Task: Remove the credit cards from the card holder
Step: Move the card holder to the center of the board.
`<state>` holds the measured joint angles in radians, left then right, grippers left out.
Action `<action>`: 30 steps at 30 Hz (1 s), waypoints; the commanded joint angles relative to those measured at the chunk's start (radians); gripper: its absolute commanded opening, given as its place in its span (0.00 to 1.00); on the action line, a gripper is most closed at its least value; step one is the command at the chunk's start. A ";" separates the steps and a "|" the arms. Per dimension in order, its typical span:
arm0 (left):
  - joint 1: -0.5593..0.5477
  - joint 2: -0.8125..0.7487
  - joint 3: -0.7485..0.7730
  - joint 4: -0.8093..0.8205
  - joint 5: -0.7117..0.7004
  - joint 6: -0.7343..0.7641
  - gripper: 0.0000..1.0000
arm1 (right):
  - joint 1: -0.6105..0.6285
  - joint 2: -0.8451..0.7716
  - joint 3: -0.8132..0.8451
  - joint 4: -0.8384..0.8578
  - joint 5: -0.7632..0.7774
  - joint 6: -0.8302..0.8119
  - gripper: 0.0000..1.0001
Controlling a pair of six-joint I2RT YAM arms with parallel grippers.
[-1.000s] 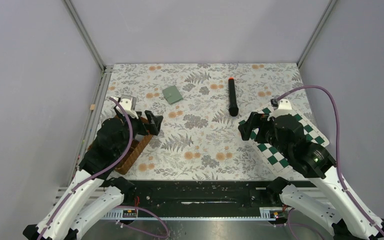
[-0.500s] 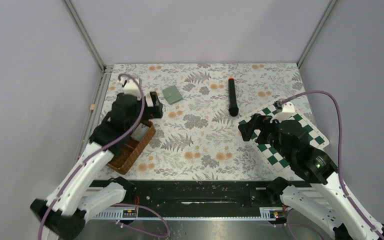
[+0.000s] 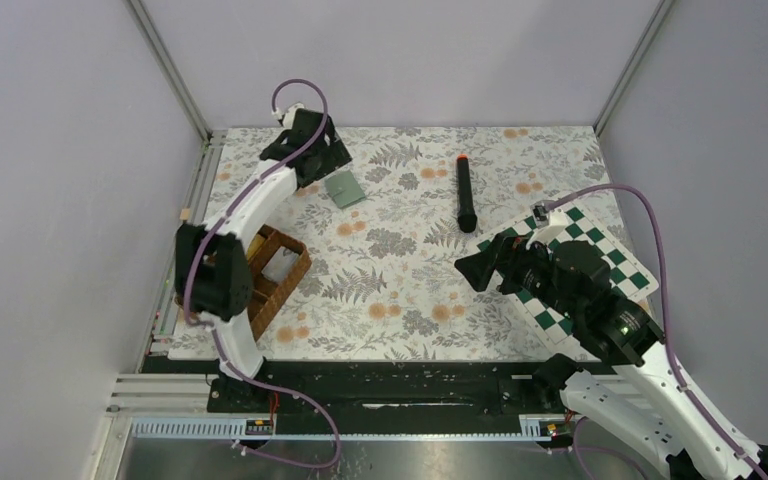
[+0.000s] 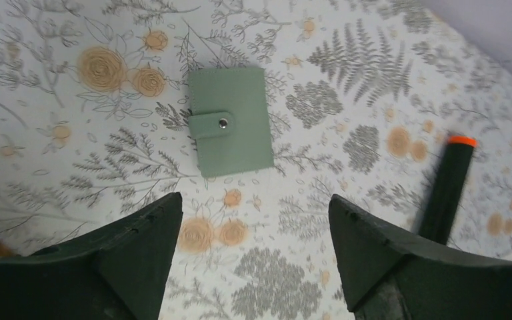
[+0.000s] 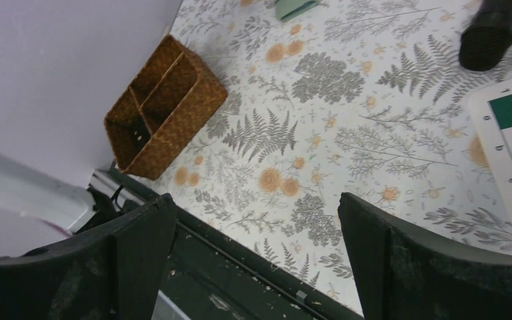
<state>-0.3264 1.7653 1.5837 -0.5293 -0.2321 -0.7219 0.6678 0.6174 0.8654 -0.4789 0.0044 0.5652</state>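
While the left gripper [image 4: 252,213] hangs over the far-left part of the table with its jaws spread wide, it's holding nothing and touching nothing. The card holder [image 4: 232,130] lies flat on the flowery tablecloth [image 3: 400,290] just ahead of that gap, apart from both fingertips. It's folded shut, with the little strap and its metal snap [image 4: 223,123] fastened across the front, so the credit cards can't be seen at all.

Same story on the other side: the right gripper [image 3: 475,270] is spread wide too and empty. It's up off the cloth near the middle-right, well away from the holder, with its arm stretched over the green-and-white chessboard [image 3: 608,245].

Other stuff on the table: a black stick with an orange tip [image 3: 465,195] lies to the right of the holder, and a brown divided wicker tray [image 3: 275,275] sits near the left edge.

As for writing, there are tiny marks along the chessboard's white border in the right wrist view, too small for me to read. The holder looks plain.
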 commanded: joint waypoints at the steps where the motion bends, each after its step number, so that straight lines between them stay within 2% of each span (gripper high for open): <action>1: 0.013 0.172 0.124 -0.030 0.024 -0.094 0.79 | 0.007 -0.024 0.018 0.064 -0.116 0.000 0.97; 5: 0.012 0.270 0.169 -0.040 -0.006 -0.108 0.79 | 0.007 -0.077 -0.009 0.107 -0.141 -0.008 0.95; 11: 0.012 0.370 0.155 -0.016 -0.005 -0.156 0.79 | 0.006 -0.092 -0.009 0.107 -0.128 -0.008 0.95; 17: 0.012 0.451 0.186 -0.006 0.042 -0.166 0.70 | 0.007 -0.091 -0.014 0.100 -0.097 -0.014 0.94; 22: 0.016 0.494 0.209 0.006 0.068 -0.150 0.56 | 0.007 -0.093 -0.011 0.091 -0.075 -0.026 0.94; 30: 0.038 0.518 0.190 0.021 0.159 -0.141 0.16 | 0.006 -0.093 -0.014 0.085 -0.055 -0.027 0.94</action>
<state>-0.3016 2.2532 1.7672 -0.5205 -0.1368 -0.8661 0.6678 0.5236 0.8528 -0.4107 -0.0772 0.5545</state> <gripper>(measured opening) 0.236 0.942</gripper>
